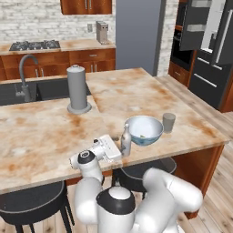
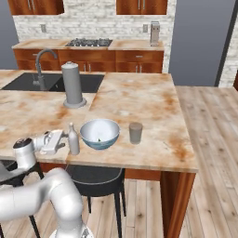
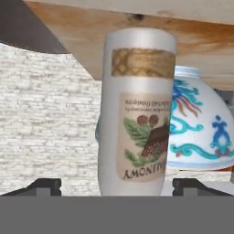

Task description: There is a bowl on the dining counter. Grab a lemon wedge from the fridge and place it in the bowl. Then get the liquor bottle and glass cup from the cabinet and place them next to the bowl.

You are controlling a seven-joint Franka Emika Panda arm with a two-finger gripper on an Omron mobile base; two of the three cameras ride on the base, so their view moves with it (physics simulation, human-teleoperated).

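Observation:
The liquor bottle (image 1: 126, 141) (image 2: 73, 139) stands upright on the dining counter (image 1: 45, 136) (image 2: 148, 102), near its front edge and just left of the bowl (image 1: 154, 130) (image 2: 111, 135). My gripper (image 1: 119, 146) (image 2: 65, 143) reaches in level from the left and stops just short of the bottle. In the hand view the labelled bottle (image 3: 137, 114) appears between the fingertips (image 3: 43, 185) with a gap on each side, so the gripper (image 3: 118, 185) is open. A small greenish lemon wedge (image 1: 142, 135) (image 2: 98, 138) lies in the bowl (image 3: 201, 123). The glass cup (image 1: 169, 122) (image 2: 135, 133) stands right of the bowl. The fridge (image 1: 209, 45) is at the back right, door ajar.
A tall grey cylinder on a round base (image 1: 77, 88) (image 2: 72, 86) stands mid-counter. The sink and faucet (image 1: 25, 75) (image 2: 42, 65) lie to the left. Dark stools (image 1: 32, 202) (image 2: 95, 176) sit under the counter's front edge. Wall cabinets (image 1: 86, 5) hang at the back.

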